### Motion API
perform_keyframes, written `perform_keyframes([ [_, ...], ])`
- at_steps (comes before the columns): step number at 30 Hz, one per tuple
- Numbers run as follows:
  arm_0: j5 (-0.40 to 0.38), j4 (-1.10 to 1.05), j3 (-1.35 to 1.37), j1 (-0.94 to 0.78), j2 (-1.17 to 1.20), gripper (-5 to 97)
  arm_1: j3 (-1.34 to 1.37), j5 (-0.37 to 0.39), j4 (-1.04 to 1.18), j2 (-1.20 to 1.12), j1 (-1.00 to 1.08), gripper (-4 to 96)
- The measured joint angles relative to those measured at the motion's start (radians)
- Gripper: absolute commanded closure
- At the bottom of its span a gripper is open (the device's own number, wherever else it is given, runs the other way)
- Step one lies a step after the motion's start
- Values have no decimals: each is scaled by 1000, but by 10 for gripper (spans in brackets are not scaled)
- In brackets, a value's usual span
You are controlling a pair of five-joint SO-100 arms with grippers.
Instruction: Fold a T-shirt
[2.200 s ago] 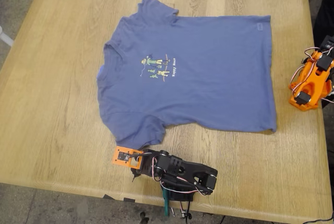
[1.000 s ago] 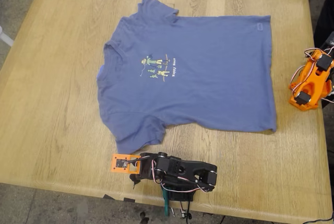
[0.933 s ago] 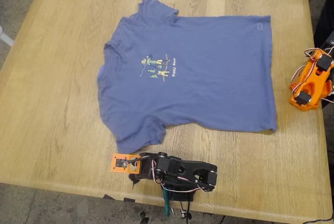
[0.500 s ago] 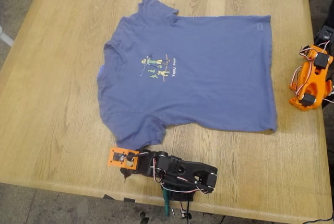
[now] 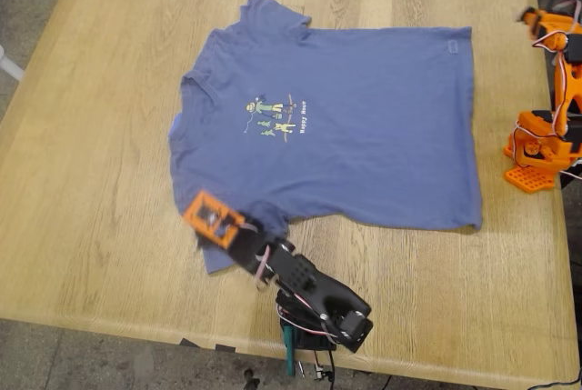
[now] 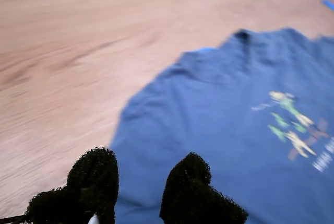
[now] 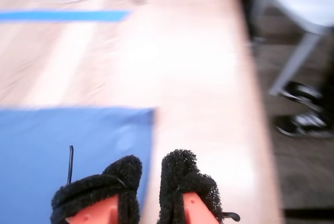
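The blue-purple T-shirt (image 5: 364,135) lies flat and face up on the wooden table (image 5: 100,181), collar toward the exterior view's left, with a small cartoon print (image 5: 275,117) on the chest. My first gripper (image 5: 209,231), on the black arm, hovers over the near sleeve. Its black pads (image 6: 94,174) stand apart and open above the shirt (image 6: 219,130), gripping nothing. My second gripper (image 5: 536,19), on the orange arm, is raised at the exterior view's far right. Its pads (image 7: 180,174) nearly touch, empty, above the shirt's hem corner (image 7: 120,135).
The orange arm's base (image 5: 536,158) sits near the table's edge at the exterior view's right. The black arm's base and clamp (image 5: 314,326) hang at the near edge. A blue strip (image 7: 62,15) lies across the table beyond the shirt. Floor and a white leg (image 7: 297,62) show past the edge.
My first arm swung from the bare table in front of the near sleeve up over that sleeve. My second arm unfolded from its low pose and rose toward the far side.
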Motion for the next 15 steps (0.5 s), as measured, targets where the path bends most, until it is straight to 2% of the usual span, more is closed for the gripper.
perform_keyframes([
  [4,6,-18,-115,135,-156,647,-54,0,129,9,-296,777],
  [8,12,-21,-219,187,-285,563,-127,0,262,11,-558,770],
  [15,12,-25,-278,201,-423,541,-249,0,353,-72,-931,758],
])
